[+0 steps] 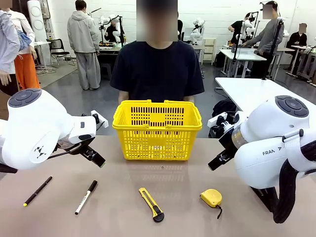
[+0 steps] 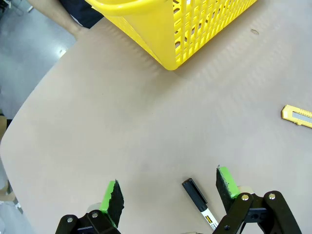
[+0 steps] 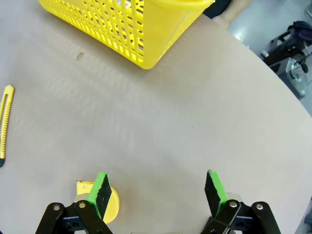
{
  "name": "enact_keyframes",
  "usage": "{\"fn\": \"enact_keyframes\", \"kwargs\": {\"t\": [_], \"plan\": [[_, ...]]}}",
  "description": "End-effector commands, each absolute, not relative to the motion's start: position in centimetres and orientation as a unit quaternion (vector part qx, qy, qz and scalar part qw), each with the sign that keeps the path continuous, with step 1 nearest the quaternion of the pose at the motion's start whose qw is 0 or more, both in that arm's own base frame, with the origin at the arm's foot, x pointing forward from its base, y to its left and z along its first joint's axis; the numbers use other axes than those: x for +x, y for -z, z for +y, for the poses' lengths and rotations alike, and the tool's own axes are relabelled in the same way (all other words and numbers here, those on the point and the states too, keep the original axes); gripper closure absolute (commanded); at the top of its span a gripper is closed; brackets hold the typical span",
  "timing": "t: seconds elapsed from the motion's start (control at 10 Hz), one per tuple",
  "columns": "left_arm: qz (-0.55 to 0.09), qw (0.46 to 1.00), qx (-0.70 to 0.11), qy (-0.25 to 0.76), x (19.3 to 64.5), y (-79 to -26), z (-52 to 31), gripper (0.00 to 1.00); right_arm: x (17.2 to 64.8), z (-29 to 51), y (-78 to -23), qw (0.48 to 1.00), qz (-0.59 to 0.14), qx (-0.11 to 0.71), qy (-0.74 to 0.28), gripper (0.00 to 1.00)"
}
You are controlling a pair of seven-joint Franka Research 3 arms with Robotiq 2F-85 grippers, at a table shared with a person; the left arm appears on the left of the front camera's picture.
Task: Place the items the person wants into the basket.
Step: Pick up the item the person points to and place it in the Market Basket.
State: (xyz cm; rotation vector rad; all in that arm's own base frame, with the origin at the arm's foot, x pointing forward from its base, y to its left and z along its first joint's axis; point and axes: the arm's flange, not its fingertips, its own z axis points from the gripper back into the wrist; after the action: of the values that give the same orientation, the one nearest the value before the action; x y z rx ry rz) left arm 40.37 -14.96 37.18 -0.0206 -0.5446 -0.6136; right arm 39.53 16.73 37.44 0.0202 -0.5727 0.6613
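Table shared with person standing at the far side. Yellow basket sits upright at far centre, just before the person. Left gripper and right gripper hang above the tabletop, jaws spread wide, gripping nothing. Utility knife lies near-centre by the near edge, tape measure to its right, marker to its left, pen leftmost.

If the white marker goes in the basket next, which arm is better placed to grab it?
Left. The open left gripper hangs above the white marker; the right gripper is over the yellow tape measure, well away from it.
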Motion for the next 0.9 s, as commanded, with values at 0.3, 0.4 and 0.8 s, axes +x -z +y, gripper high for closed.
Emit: {"fn": "enact_keyframes", "kwargs": {"t": [0.3,0.4,0.8], "plan": [[-0.305,0.883,-0.068,0.349,37.9,-42.5,-15.1,0.0,36.1,17.3,-43.1,0.883,-0.314,0.022,-0.348,0.0],[-0.306,0.87,-0.025,0.386,36.5,-46.4,-15.0,0.0,34.6,17.2,-46.6,0.876,-0.327,0.023,-0.353,0.0],[-0.317,0.837,0.067,0.442,31.9,-58.7,-13.2,0.0,30.2,16.5,-58.1,0.888,-0.289,-0.032,-0.357,0.0]]}}
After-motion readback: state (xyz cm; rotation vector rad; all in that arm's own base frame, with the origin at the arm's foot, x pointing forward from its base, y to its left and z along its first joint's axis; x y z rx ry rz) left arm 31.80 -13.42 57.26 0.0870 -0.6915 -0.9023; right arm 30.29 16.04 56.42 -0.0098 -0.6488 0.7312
